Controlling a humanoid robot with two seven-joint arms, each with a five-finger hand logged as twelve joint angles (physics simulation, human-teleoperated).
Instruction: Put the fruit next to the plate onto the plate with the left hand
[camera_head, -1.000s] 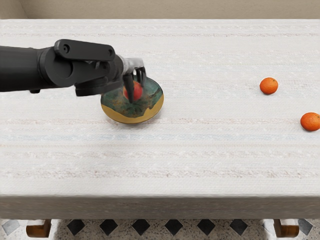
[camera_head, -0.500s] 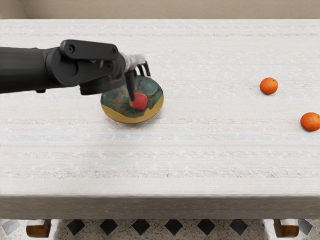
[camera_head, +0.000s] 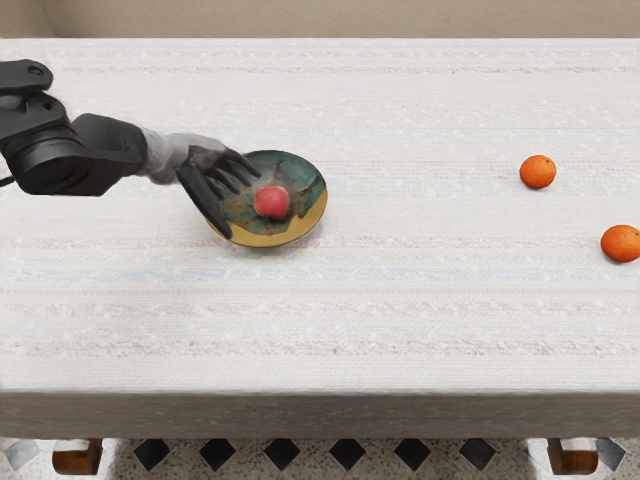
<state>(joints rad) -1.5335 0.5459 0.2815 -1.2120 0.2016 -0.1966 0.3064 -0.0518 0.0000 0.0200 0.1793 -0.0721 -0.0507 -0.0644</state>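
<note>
The fruit, red and round, is lying on the plate, close to its middle and resting in the shallow dish, not on the rim. The plate is sitting on the worktop, left of centre. Judging by how things lie, the placing step is done: the fruit is on the plate and nothing is gripping it.

The left arm is coming in from the left edge, and the left hand is hanging over the plate's left rim. Its fingers are spread apart and holding nothing. The upper fingertips are pointing towards the fruit and lying just beside it, seemingly with a small gap; one long digit is reaching down across the plate's near-left edge. Whether any part of the hand is touching the plate cannot be told from this view. The right arm is not showing.

Far to the right, well apart from the plate, an orange and a second orange are sitting on the worktop. They are not next to the plate, so they are probably not part of the job.

What is left is clearing the hand away. That move is calling for a lift up and back to the left, keeping the fingers spread so that none of them catches the rim or nudges the fruit. The fruit is round and could roll if the plate is tipped or bumped, so a slow, clean retreat is the safer choice.
</note>
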